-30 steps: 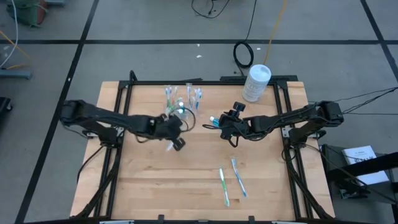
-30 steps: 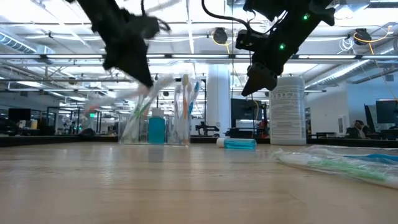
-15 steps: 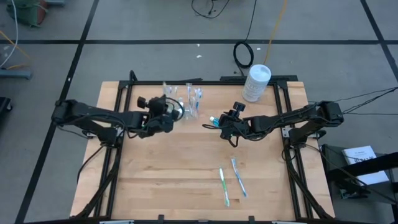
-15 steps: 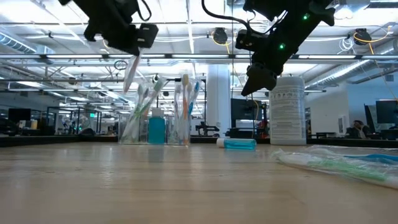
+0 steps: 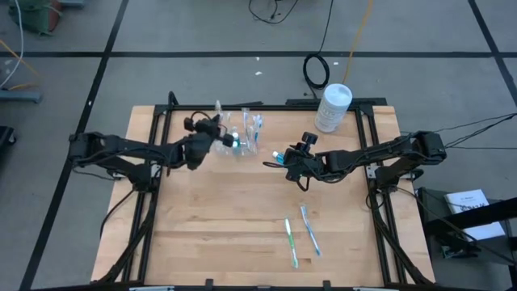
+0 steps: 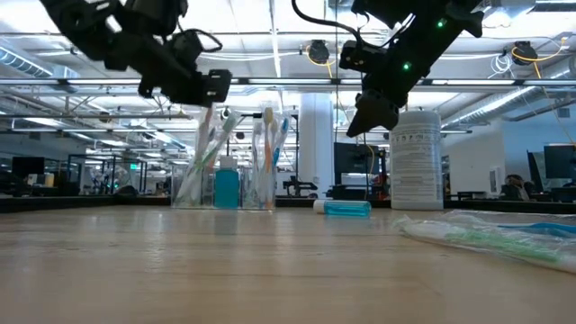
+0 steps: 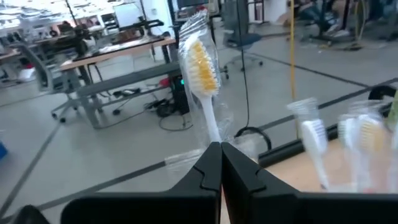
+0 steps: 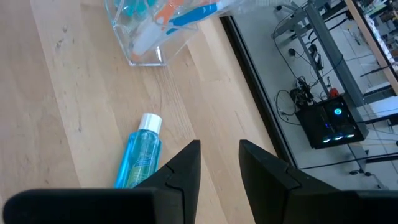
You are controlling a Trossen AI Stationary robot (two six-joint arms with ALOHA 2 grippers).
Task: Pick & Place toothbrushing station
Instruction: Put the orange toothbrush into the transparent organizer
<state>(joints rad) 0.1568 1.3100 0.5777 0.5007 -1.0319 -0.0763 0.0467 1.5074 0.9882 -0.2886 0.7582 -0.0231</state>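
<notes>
The toothbrushing station is a clear plastic holder at the table's far middle, with several brushes standing in it. It also shows in the low view and the right wrist view. My left gripper is just left of it, above the table, shut on a wrapped white toothbrush. My right gripper is open and empty, raised over a small blue bottle lying on the table. My left gripper pinches the toothbrush's white handle between its two shut fingers. The bristle head, in a clear wrapper, stands out beyond the fingertips. The brush is lifted clear of the table, and the fingers hide the rest of the handle.
A white round lidded tub stands at the far right edge. Two wrapped toothbrushes lie near the front, right of centre. The blue bottle lies between the holder and my right gripper. Bare wood spreads across the near left.
My left gripper has carried the toothbrush from the table's middle toward the far and left edges, up beside the holder, and has turned as it went. The right arm has kept still.
</notes>
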